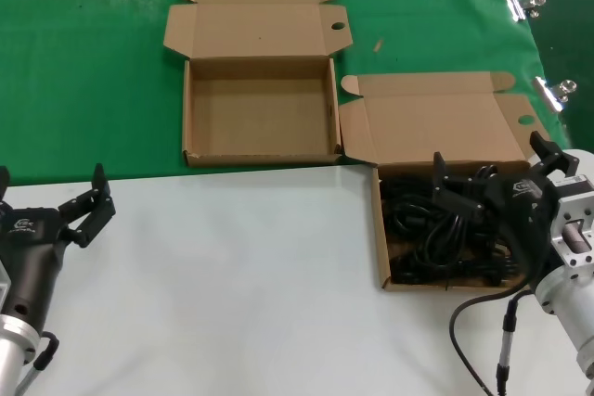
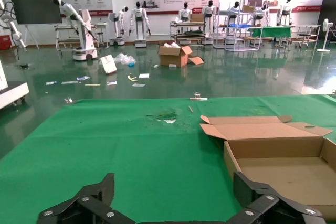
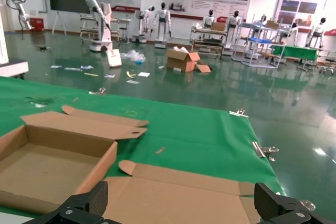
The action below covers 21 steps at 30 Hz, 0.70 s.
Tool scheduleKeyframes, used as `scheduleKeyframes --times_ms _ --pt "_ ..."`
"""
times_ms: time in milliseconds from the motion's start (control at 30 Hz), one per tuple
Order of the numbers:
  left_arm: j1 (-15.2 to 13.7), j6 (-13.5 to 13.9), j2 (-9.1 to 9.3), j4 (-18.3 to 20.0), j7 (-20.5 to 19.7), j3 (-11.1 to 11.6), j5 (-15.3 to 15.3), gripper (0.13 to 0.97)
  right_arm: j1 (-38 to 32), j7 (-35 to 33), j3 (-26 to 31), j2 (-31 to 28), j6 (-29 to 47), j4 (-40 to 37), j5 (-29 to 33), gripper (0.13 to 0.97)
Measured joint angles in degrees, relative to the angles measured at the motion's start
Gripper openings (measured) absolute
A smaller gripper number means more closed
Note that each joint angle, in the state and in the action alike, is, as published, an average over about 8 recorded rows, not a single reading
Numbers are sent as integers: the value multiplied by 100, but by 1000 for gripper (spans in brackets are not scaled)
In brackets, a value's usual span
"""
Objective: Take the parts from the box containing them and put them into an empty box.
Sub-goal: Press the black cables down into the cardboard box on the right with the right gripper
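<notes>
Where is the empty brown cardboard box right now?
In the head view the empty brown cardboard box lies lid-open on the green cloth, centre-left, up and left of the box of black power cords.

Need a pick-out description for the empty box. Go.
Start at the green cloth covering the far half of the table. Two open brown mailer boxes sit there; the empty box is the farther, left one. Its floor is bare cardboard, whereas the other box holds black cords.
</notes>
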<state>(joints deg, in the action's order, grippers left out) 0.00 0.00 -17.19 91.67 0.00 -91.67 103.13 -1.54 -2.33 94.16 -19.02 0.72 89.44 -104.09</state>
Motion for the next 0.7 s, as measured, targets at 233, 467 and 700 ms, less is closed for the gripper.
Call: scheduleKeyframes --times_ms 233,467,700 --pt "0 0 0 0 0 0 0 753 -41 -271 -67 -74 271 115 -46 966" --pt "0 0 0 0 0 0 -1 578 -259 -553 -231 -342 812 4 45 966" --pt "0 0 0 0 0 0 -1 427 -621 -418 -103 -1135 1456 -156 97 966"
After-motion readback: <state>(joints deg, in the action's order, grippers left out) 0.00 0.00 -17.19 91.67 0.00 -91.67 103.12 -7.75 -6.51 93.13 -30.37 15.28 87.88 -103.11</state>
